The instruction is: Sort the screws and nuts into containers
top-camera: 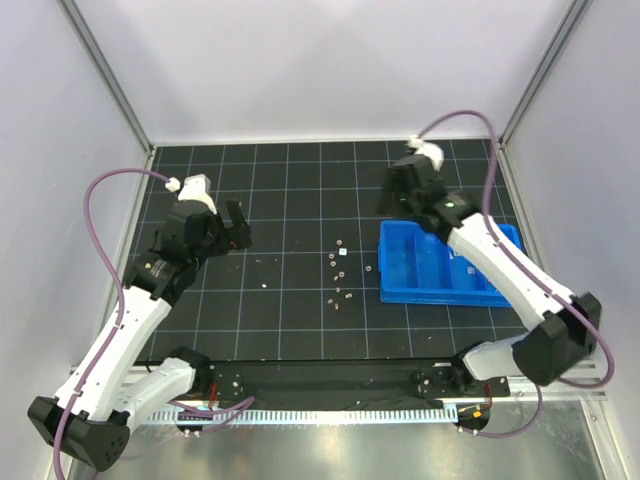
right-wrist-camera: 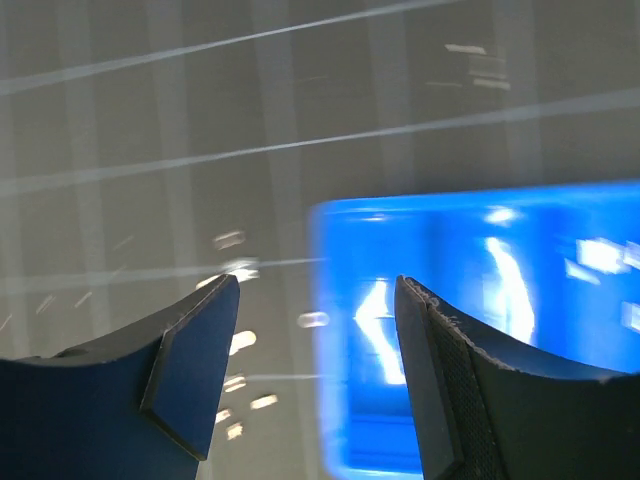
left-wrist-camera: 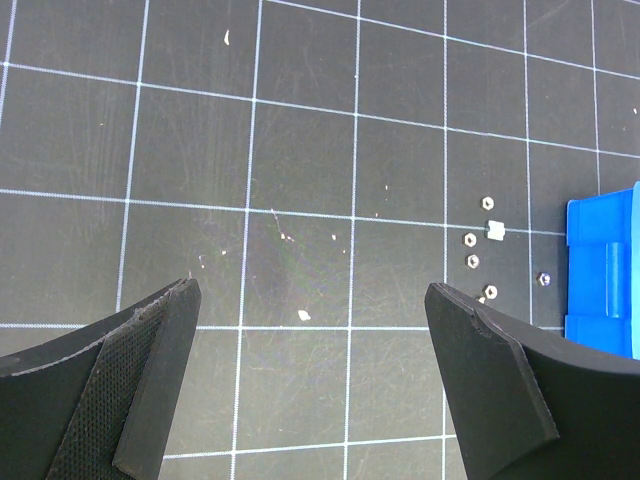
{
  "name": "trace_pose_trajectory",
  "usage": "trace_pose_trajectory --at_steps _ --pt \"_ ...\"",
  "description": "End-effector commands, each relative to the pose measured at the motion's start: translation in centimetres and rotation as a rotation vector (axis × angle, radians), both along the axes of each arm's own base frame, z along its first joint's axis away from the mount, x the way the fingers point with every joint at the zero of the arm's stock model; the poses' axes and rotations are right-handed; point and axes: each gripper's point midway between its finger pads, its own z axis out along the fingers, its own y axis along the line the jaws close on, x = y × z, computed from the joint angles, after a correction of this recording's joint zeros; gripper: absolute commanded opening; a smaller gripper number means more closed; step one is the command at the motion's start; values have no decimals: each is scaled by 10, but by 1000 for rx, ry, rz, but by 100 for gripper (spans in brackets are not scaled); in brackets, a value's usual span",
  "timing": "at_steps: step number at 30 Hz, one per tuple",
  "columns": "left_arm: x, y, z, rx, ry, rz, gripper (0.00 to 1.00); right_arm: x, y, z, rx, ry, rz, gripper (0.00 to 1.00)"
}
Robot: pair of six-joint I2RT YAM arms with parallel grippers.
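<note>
A bright blue tray (top-camera: 405,290) lies on the right of the black grid mat, partly under my right arm. Several tiny nuts (top-camera: 341,270) lie scattered in the middle of the mat, left of the tray; they show in the left wrist view (left-wrist-camera: 473,262) beside the tray's edge (left-wrist-camera: 600,270). I cannot pick out screws. My left gripper (top-camera: 236,226) is open and empty above the mat's left side. My right gripper (top-camera: 400,190) is open and empty above the tray's far left corner; its view is blurred, showing the tray (right-wrist-camera: 470,340) and pale bits (right-wrist-camera: 235,340).
White enclosure walls and metal posts ring the mat. Small pale specks (left-wrist-camera: 304,316) lie on the mat under my left gripper. A black strip with fittings (top-camera: 320,385) runs along the near edge by the arm bases.
</note>
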Motion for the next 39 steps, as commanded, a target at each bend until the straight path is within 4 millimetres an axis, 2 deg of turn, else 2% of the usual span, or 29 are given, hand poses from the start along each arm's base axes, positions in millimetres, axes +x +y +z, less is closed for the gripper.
trace_pose_trajectory --at_steps 1,2,3,4,6,7,9,10,14,18,23,25,35,39 --pt "5 -1 9 -7 -39 -4 100 7 65 -11 -44 11 131 70" --pt "4 -1 8 -7 -37 -5 100 7 79 -17 -61 21 168 70" --pt "4 -1 9 -8 -38 -4 100 11 92 -43 -101 74 180 70" --pt "5 -1 9 -8 -40 -4 100 14 105 -41 -98 72 194 70" --pt "5 -1 10 -9 -41 -4 100 9 129 -62 -121 119 220 70" --pt "5 -1 11 -9 -44 -2 100 12 137 -83 -153 151 217 70" --pt "4 0 9 -6 -42 -3 100 12 143 -103 -168 183 193 70" --pt "4 0 10 -7 -43 -1 100 12 145 -120 -179 214 188 69" --pt "4 0 9 -7 -40 -3 100 15 144 -145 -193 237 149 66" --pt "4 -1 10 -10 -43 -5 100 16 142 -151 -175 223 117 64" --pt "4 0 11 -9 -44 -1 100 15 136 -171 -138 251 88 62" --pt "5 0 11 -10 -47 -1 100 12 134 -180 -131 269 81 59" --pt "4 0 9 -6 -41 0 100 8 131 -192 -125 293 75 49" --pt "5 0 9 -7 -42 -1 100 3 130 -199 -117 310 74 39"
